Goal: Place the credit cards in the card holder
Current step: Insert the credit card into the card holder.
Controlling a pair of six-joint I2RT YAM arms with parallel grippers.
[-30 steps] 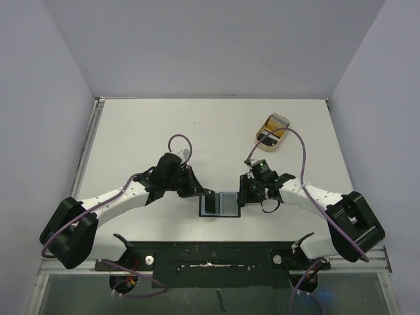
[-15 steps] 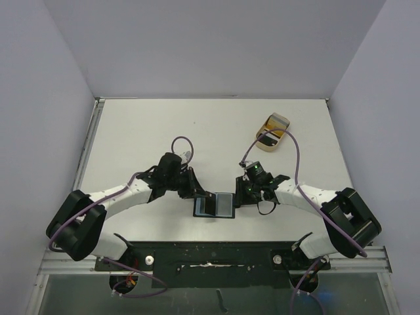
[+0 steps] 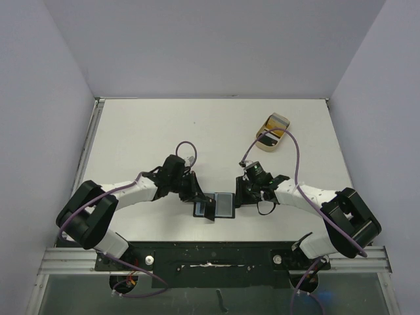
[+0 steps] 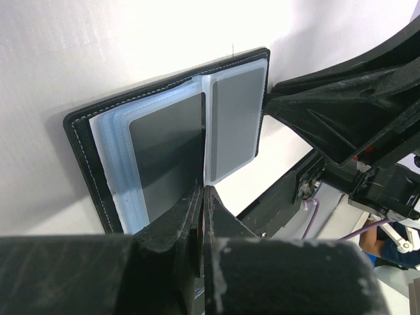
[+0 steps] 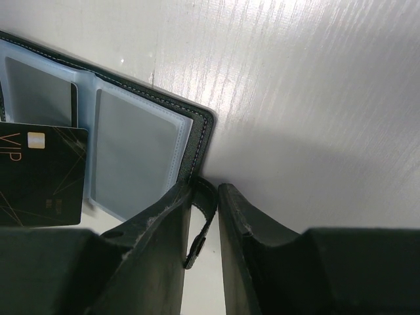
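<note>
The black card holder (image 3: 225, 205) lies open at the near middle of the table, its bluish-grey sleeves showing in the left wrist view (image 4: 236, 118) and the right wrist view (image 5: 134, 157). My left gripper (image 3: 199, 197) is shut (image 4: 204, 190) on a black credit card (image 5: 39, 174) marked VIP. It holds the card on edge over the holder's left page, at the centre fold. My right gripper (image 3: 244, 195) is partly open around the holder's strap tab (image 5: 205, 216) at its right edge.
A beige oval tray (image 3: 262, 139) stands at the back right and holds a tan-gold card (image 3: 275, 123) and something dark. The arm bases and a black rail run along the near edge. Grey walls enclose the table.
My left gripper has moved down with the card over the holder's left page. The right gripper and the holder shifted slightly left.
</note>
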